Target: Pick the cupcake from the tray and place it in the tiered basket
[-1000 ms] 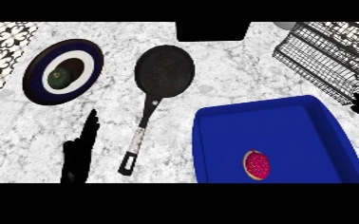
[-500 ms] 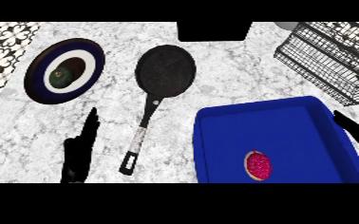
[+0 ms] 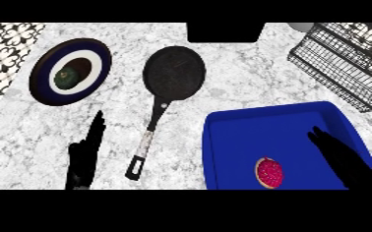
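White-grey marble counter, patterned tiles at left

**White marbled desk and what it carries**

The white, grey-veined marble desk carries a round dark-blue plate with a white ring at the left, a black frying pan with a long handle near the middle, a bright blue rectangular tray at the lower right, and a black wire tiered basket at the upper right corner.
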